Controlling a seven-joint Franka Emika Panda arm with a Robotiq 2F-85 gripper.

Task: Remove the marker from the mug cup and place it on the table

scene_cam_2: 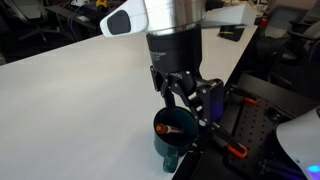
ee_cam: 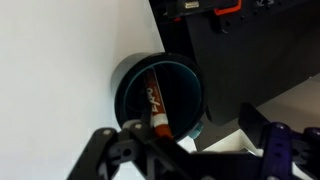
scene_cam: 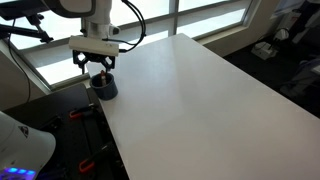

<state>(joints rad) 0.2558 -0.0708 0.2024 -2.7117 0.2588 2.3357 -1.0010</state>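
Presently, the gripper point(scene_cam_2: 186, 108) is found poised directly above the mug cup point(scene_cam_2: 168, 150), with its jaws spread wide and nothing held between them. The mug cup point(scene_cam: 106, 90) is set close to a corner of the table point(scene_cam: 190, 90), right at the edge. In the wrist view the marker point(ee_cam: 155, 103) is seen lying inside the mug cup point(ee_cam: 125, 85), leaning against the wall; its reddish tip is also visible in an exterior view point(scene_cam_2: 172, 128). The extraction is judged not yet begun.

Recommendations for the step in hand:
- The gripper point(ee_cam: 185, 150) should be centred over the upper end of the marker, not over the middle of the mug.
- The jaws should be lined up across the marker's thin body, so that it is pinched rather than pushed aside.
- The fingers should be lowered inside the rim without touching it. The mug is light and stands at the edge, so a knock could send it off the table.
- The lift should be made straight up until the rim is cleared.

Surroundings: a black surface lies just beyond the table edge, and a red-handled clamp point(scene_cam_2: 238, 152) is noted on it. The white tabletop point(ee_cam: 60, 50) offers ample room for placement away from this corner. No obstruction is observed between the gripper and the mug.
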